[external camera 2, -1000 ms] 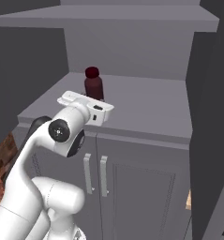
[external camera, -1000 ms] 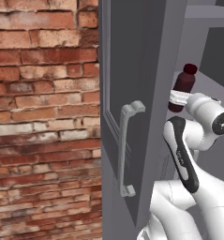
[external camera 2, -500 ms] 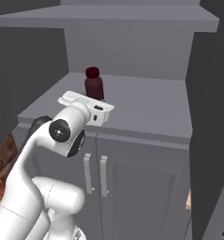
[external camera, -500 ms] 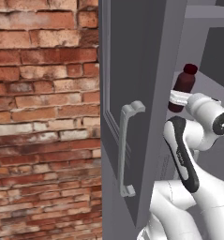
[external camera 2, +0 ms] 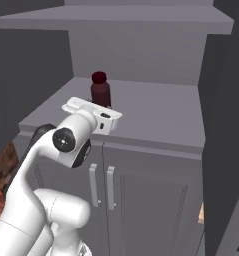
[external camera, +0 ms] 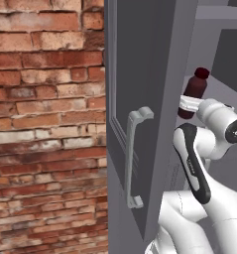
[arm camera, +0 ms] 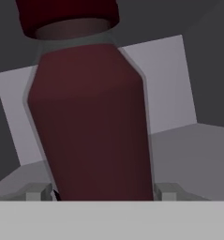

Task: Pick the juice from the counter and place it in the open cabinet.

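The juice [external camera 2: 100, 92] is a dark maroon bottle with a dark cap, standing upright over the grey inner shelf [external camera 2: 156, 110] of the open cabinet. My gripper [external camera 2: 102, 104] reaches in from the front and is shut on the bottle's lower body. In the hand view the juice [arm camera: 92, 122] stands close up, with a grey fingertip [arm camera: 166, 191] against each side. From the left, the juice [external camera: 193, 94] shows past the edge of the open cabinet door [external camera: 140, 74], just above my gripper [external camera: 187, 104]. The counter is out of view.
The door's light grey bar handle [external camera: 132, 158] faces a brick wall [external camera: 45, 124] on the left. Another shelf [external camera 2: 116, 15] lies above the bottle. Below the shelf are two grey doors with bar handles [external camera 2: 102, 185]. A dark side wall [external camera 2: 223, 125] closes the right.
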{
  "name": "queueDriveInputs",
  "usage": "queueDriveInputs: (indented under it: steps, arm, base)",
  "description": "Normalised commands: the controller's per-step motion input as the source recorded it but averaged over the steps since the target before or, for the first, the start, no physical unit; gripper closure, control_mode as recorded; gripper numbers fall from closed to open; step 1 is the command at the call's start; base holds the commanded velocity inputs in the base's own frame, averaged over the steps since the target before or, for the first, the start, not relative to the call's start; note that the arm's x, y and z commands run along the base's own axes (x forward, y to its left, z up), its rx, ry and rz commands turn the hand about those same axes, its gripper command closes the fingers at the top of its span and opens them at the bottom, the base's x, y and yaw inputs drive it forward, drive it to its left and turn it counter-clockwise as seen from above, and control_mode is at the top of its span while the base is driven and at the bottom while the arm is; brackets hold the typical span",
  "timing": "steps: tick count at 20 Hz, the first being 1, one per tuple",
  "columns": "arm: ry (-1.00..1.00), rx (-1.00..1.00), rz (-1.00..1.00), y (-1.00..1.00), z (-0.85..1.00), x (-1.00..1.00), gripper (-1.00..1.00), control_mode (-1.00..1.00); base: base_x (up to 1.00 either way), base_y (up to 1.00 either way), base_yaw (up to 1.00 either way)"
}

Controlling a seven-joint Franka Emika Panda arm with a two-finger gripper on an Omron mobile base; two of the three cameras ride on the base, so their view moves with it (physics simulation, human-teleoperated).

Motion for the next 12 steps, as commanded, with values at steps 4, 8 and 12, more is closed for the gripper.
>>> queueDriveInputs:
  steps: [4, 8, 12]
  arm:
    - [0.0, 0.0, 0.0, 0.0, -0.22, 0.15, 1.0, -1.0]
    - [0.0, 0.0, 0.0, 0.02, -0.21, 0.22, 1.0, -1.0]
    - [0.0, 0.0, 0.0, 0.11, -0.24, 0.34, 1.0, -1.0]
  base:
    - [0.0, 0.0, 0.0]
    - [0.0, 0.0, 0.0]
    - [0.0, 0.0, 0.0]
